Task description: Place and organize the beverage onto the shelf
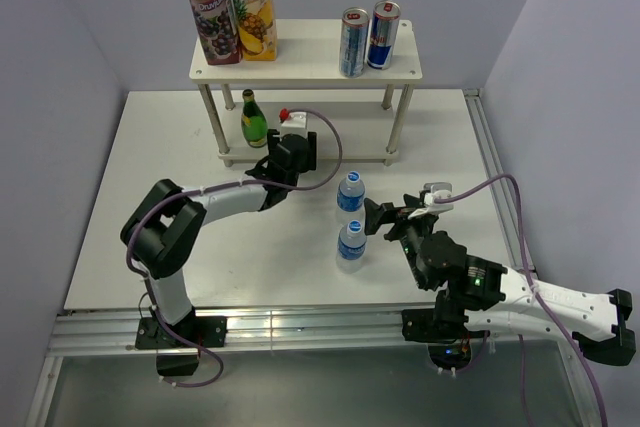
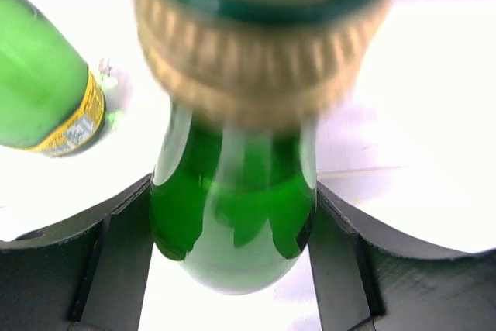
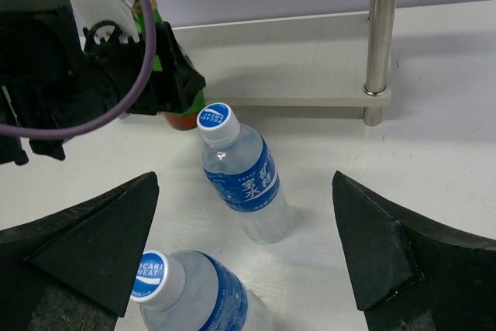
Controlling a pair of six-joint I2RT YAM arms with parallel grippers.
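Note:
The white shelf (image 1: 310, 52) carries two juice cartons (image 1: 228, 2) and two cans (image 1: 367, 37) on its top board. A green bottle (image 1: 254, 119) stands on the lower board. My left gripper (image 1: 290, 147) is at that board's front edge. In its wrist view a second green bottle (image 2: 232, 238) with a gold cap sits between the fingers (image 2: 124, 253), which lie close against both sides; I see no clear gap. Two water bottles (image 1: 350, 192) (image 1: 351, 242) stand on the table. My right gripper (image 1: 380, 219) is open beside them, empty.
The shelf's front right post (image 3: 378, 36) and lower board (image 3: 294, 60) lie beyond the far water bottle (image 3: 244, 184). The near water bottle (image 3: 194, 292) is by my right gripper's left finger. The left arm's purple cable (image 1: 335, 152) loops over the table.

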